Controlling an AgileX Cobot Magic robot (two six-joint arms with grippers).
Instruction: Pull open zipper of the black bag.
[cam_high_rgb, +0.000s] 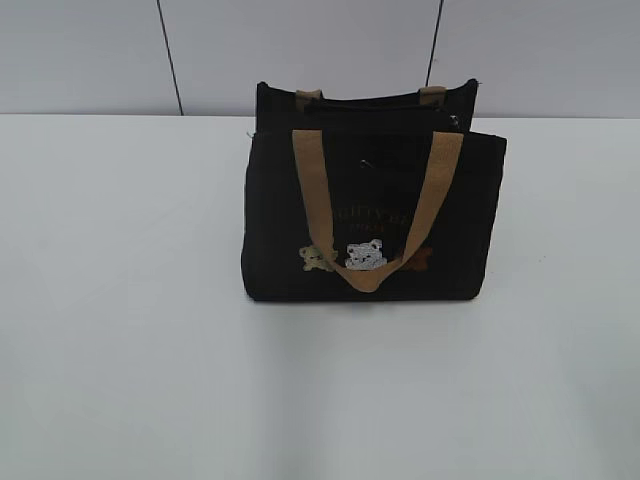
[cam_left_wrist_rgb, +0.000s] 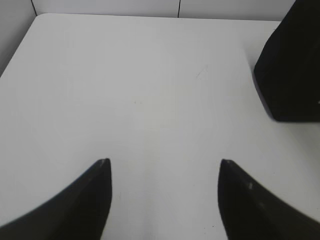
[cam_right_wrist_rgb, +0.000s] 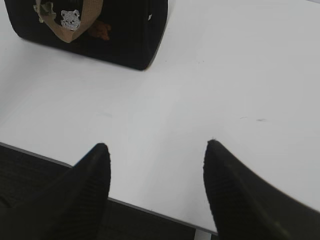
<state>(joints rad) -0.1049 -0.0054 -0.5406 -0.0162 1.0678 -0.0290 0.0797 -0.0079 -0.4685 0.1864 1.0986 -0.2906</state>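
the small boxy black fabric bag (cam_high_rgb: 370, 215) with tan webbing handles stands upright on the white table (cam_high_rgb: 120, 350), toward its far side near the wall. three little bear patches sit low on its front. the thin black zipper (cam_high_rgb: 385, 108) runs along the top rim, hard to make out. the left gripper (cam_left_wrist_rgb: 165, 165) hangs over bare tabletop, jaws apart, empty. the right gripper (cam_right_wrist_rgb: 156, 147), above the table's near edge, is likewise spread and empty, well apart from the bag.

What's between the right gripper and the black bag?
Nothing: the right wrist view shows only bare white table between the open right gripper and the black bag. The gripper sits at the table's near edge.
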